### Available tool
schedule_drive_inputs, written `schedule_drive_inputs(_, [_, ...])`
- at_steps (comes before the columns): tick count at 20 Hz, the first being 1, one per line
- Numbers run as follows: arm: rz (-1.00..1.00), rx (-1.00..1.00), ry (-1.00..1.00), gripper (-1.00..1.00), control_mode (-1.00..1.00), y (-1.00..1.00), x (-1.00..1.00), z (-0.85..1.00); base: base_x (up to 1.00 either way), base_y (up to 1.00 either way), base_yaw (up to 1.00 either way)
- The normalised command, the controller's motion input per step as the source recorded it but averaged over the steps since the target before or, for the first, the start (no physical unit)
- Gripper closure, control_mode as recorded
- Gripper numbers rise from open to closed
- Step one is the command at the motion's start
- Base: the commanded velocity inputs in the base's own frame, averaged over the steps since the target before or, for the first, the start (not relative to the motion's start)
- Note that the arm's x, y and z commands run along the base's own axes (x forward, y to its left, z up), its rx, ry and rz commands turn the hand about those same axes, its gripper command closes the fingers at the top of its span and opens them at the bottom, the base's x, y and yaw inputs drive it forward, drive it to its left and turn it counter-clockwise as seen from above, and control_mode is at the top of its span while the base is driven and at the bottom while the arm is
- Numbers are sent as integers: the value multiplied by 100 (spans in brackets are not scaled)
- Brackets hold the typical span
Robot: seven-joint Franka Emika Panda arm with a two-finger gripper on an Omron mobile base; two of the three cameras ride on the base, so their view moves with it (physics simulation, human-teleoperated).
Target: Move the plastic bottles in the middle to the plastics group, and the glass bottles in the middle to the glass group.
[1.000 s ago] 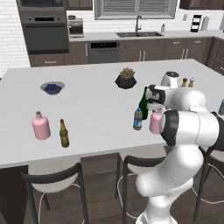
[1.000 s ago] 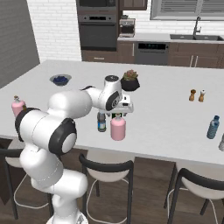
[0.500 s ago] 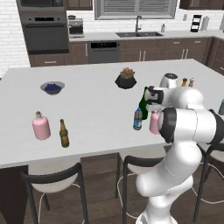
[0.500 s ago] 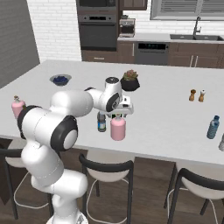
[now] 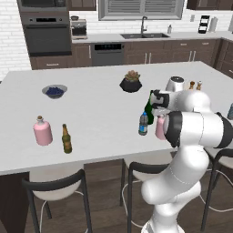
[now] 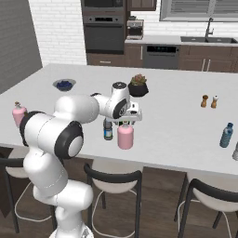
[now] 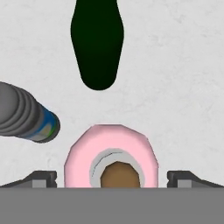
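While gripper (image 7: 112, 177) hangs spread, ungrasping, over middle: one pink flask (image 7: 109, 156); one water bottle (image 7: 26, 113); one wine bottle (image 7: 97, 41).

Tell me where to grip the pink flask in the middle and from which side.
Grip the pink flask across its round body, coming straight down from above. It stands upright and the open gripper already straddles it; the water bottle and green wine bottle crowd two sides.

In the left base view the robot arm (image 5: 195, 123) is hiding most of the pink flask (image 5: 159, 127). In the hand view the edges are cutting off the green wine bottle (image 7: 97, 43) and water bottle (image 7: 24, 114).
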Motion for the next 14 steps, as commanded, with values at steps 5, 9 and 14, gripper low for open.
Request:
schedule_drive_inputs(5, [0, 0, 0, -100, -100, -3, 5, -2, 0, 0, 0])
schedule_drive_inputs(9, [0, 0, 0, -100, -100, 0, 0, -6, 0, 0, 0])
schedule_drive_inputs(14, [0, 0, 0, -100, -100, 0, 0, -9, 0, 0, 0])
